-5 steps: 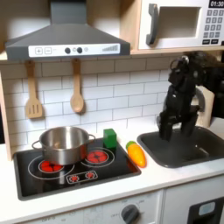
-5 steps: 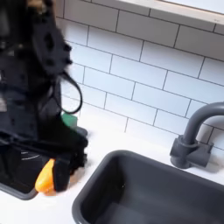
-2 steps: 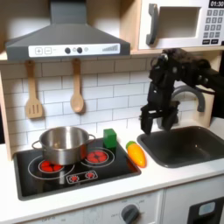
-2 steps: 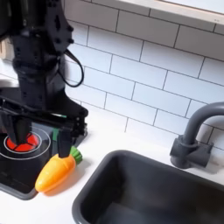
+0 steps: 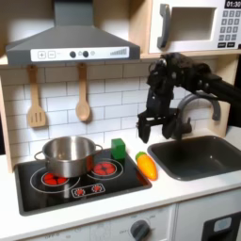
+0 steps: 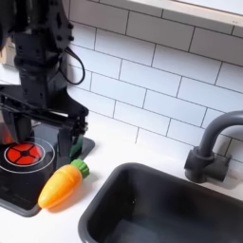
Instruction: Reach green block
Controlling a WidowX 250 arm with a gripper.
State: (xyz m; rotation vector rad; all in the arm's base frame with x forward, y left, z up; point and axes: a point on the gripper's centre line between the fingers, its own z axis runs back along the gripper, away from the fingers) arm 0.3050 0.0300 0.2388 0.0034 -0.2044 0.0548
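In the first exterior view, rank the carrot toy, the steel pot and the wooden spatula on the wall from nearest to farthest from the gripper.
Measured from the gripper:
1. Carrot toy, on the counter just below the gripper.
2. Steel pot, on the stove toward the first exterior view's left.
3. Wooden spatula, hanging on the tiled wall at the far left.

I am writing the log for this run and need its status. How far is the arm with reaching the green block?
Done: the gripper is away from the sink, above the counter near the carrot. In hand: it hangs open, up and to the first exterior view's right of the green block, not touching it. Left: go lower and toward the first exterior view's left until the fingers reach the block beside the pot.
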